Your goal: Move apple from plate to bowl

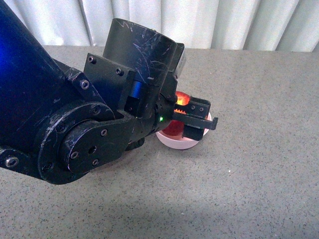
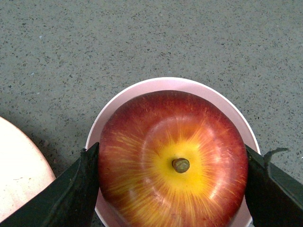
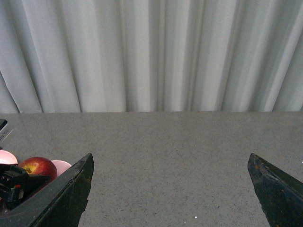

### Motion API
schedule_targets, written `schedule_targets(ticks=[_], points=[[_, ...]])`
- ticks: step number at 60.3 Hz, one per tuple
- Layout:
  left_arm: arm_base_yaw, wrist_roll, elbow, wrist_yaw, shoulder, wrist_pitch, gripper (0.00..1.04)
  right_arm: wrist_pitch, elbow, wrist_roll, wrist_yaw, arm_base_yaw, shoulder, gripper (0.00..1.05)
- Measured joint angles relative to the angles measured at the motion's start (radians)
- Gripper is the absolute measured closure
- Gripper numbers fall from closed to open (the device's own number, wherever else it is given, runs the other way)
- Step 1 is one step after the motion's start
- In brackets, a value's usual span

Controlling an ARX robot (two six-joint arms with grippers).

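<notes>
The dark-red apple [image 2: 173, 161], yellow around its brown stem, is held stem-up between the two black fingers [image 2: 83, 182] of my left gripper [image 2: 173, 191], which is shut on it. It sits in the mouth of the pale-pink bowl [image 2: 165, 84], whose rim rings it. In the front view the left gripper [image 1: 192, 117] hangs over the bowl [image 1: 180, 143], with the apple [image 1: 174, 128] showing red beneath it. The salmon-pink plate [image 2: 19, 175] lies bare beside the bowl. My right gripper [image 3: 173, 198] is open over bare table, well away from the apple [image 3: 38, 166].
The grey speckled tabletop [image 1: 259, 164] extends around the bowl on all sides. A white pleated curtain [image 3: 156, 52] hangs along the table's far edge. My left arm's bulky black links [image 1: 75, 129] fill the left of the front view and hide the plate there.
</notes>
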Motion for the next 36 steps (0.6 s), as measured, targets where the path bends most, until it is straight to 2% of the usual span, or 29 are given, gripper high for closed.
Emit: schedule_targets(ticks=[3, 8, 11, 25, 36], points=[[0.000, 0.000, 0.000, 0.001, 0.001, 0.000, 0.24, 0.000, 0.000, 0.000, 0.000, 0.000, 0.000, 0.09], [0.001, 0.000, 0.002, 0.005, 0.001, 0.000, 0.09, 0.000, 0.000, 0.000, 0.000, 0.000, 0.000, 0.09], [0.003, 0.003, 0.005, 0.005, 0.001, 0.000, 0.05, 0.000, 0.000, 0.000, 0.000, 0.000, 0.000, 0.09], [0.023, -0.001, -0.021, 0.018, -0.031, 0.022, 0.07, 0.000, 0.000, 0.000, 0.000, 0.000, 0.000, 0.09], [0.068, -0.008, -0.126, 0.004, -0.151, 0.076, 0.07, 0.000, 0.000, 0.000, 0.000, 0.000, 0.000, 0.09]])
